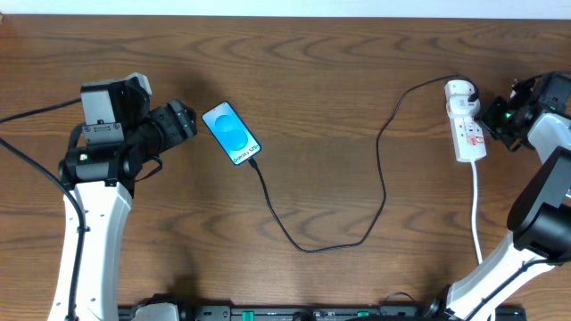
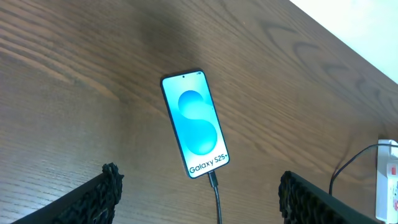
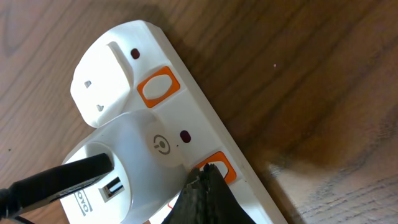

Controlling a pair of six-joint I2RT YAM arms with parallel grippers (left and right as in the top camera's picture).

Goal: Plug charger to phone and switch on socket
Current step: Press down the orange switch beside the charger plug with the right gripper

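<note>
The phone (image 1: 231, 134) lies face up left of centre, its blue screen reading "Galaxy S25+" (image 2: 194, 124). The charger (image 1: 308, 245), a thin black cable, has its tip (image 2: 213, 180) seated in the phone's bottom edge, and it loops across to a white adapter (image 3: 134, 168) plugged into the socket (image 1: 466, 120). My left gripper (image 1: 183, 120) hovers open just left of the phone with nothing between its fingers (image 2: 93, 199). My right gripper (image 3: 206, 174) is shut, its tip touching the second orange switch (image 3: 222, 167) of the socket (image 3: 186, 118).
A second orange switch (image 3: 158, 86) sits by the strip's free outlet. The strip's white cord (image 1: 475, 214) runs toward the front edge on the right. The power strip also shows at the right edge (image 2: 387, 180) of the left wrist view.
</note>
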